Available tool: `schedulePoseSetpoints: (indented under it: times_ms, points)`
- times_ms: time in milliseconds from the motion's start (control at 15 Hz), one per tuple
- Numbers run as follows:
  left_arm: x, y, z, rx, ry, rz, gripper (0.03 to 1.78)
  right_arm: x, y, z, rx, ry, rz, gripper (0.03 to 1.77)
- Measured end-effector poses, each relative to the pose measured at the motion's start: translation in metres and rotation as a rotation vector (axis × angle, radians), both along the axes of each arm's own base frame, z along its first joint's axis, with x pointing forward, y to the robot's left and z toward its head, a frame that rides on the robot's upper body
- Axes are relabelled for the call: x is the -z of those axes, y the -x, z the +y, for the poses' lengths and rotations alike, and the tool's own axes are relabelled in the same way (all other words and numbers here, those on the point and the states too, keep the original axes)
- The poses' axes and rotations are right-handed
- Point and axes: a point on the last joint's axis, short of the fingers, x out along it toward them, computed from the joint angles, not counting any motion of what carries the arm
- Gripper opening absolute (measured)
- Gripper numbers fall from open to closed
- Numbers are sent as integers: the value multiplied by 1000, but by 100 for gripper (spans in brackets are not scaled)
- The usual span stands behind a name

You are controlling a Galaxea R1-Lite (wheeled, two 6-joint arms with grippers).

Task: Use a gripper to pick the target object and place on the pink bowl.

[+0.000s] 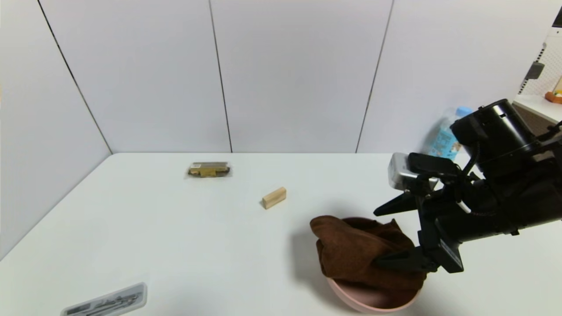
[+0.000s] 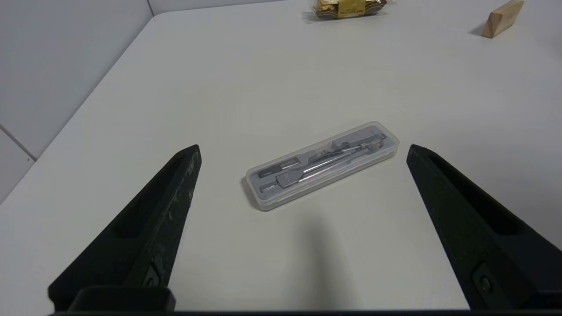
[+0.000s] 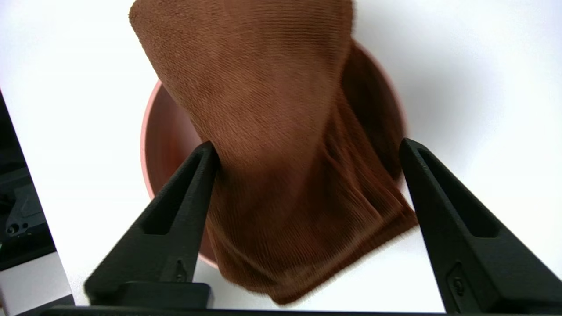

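1. The right gripper (image 1: 395, 235) is seen spread wide above the pink bowl (image 1: 373, 303), with nothing clamped. One finger lies against the brown cloth (image 1: 355, 252) and the other stands apart from it.

2. The cloth is draped over the bowl directly beneath the right gripper. In the right wrist view the cloth (image 3: 281, 131) is seen spilling over the bowl's rim (image 3: 147, 145) on two sides, so the placing is judged loose rather than settled.

3. A snag is judged possible: if the right gripper is lifted while the fuzzy pile is caught on the touching finger, the cloth could be dragged back out.

4. A slide is also judged possible. Much of the cloth hangs outside the rim, and its weight could pull the rest onto the bench (image 1: 175, 232).

5. The light bowl could be nudged or tipped by a careless sideways retreat.

6. The left gripper (image 2: 303, 151) is held wide and idle, well away from the right gripper, over a clear tool case (image 2: 322, 164).

7. The bowl's inside is mostly hidden by cloth, and its near edge is just inside the head view. How deep the cloth sits cannot be told.
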Motion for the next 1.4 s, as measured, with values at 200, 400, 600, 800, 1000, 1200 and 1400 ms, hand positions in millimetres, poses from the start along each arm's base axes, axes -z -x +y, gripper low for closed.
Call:
schedulePoseSetpoints:
  times_ms: [200,400,600,800,1000,1200,1400]
  points:
    - [0,0,0,-2,0,0,169,-16,10,-10,22,-30,-51,152]
    - [0,0,0,-1,0,0,169,-37,24,-20,124,-101,-58,158]
    - [0,0,0,-1,0,0,169,-53,44,-37,337,-129,-46,162]
    - [0,0,0,-1,0,0,169,-55,72,-61,587,-154,-59,165]
    - [0,0,0,-1,0,0,169,-30,106,-92,800,-162,-98,167]
    - [0,0,0,-1,0,0,169,6,141,-106,976,-223,-223,168]
    - [0,0,0,-2,0,0,169,37,173,-111,1095,-344,-419,169]
